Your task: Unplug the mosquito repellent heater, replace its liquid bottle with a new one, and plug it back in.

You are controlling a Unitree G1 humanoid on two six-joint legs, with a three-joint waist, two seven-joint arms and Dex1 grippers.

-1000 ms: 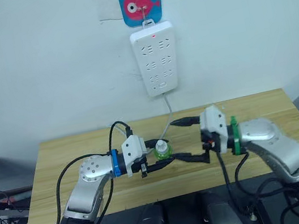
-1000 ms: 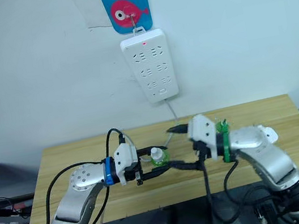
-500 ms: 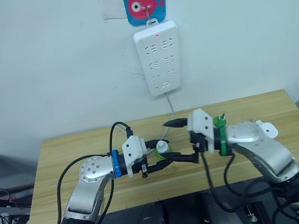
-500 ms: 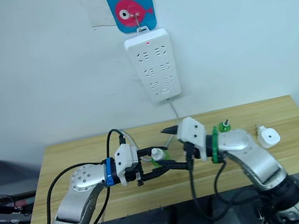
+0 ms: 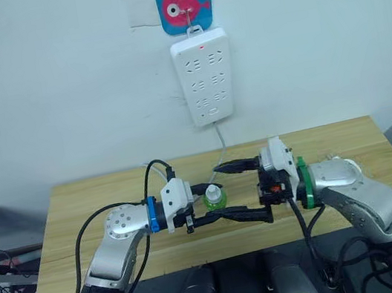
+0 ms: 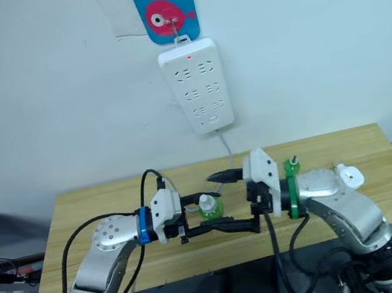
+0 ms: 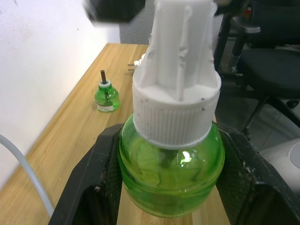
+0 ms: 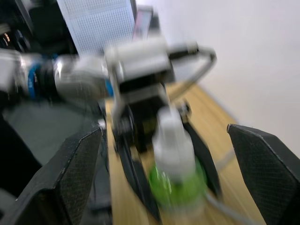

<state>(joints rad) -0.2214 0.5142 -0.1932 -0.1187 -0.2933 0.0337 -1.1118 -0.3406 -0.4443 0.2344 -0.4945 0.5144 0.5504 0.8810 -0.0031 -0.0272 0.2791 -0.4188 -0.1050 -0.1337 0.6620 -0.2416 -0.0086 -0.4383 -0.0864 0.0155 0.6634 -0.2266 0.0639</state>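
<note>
My left gripper (image 5: 217, 205) sits just below centre of the head view. Its two black fingers (image 7: 93, 187) are closed on the round belly of the capped green bottle (image 7: 171, 159), holding it upright over the front part of the table (image 5: 92, 198). My right gripper (image 5: 226, 191) faces it from the right with its fingers spread wide, one above and one below the bottle, holding nothing.

I judge the bottle light, stiff and slick-walled. The ribbed white cap (image 7: 176, 89) is where I'd take hold to twist it, squeezing gently, since a smooth round body can spin in the left fingers. It looks close to full of green liquid.

Further back, right of centre, the uncapped bottle (image 6: 291, 169) stands with its dark wick bare. It is green too, but I cannot tell its level.

Just right of it, by my right forearm, the mosquito repellent heater (image 6: 349, 177) lies unplugged on the wood. It looks like a light, hard plastic shell, best gripped across its sides and clear of the prongs.

On the wall at upper centre the power strip (image 5: 203, 77) hangs, its sockets bare.
</note>
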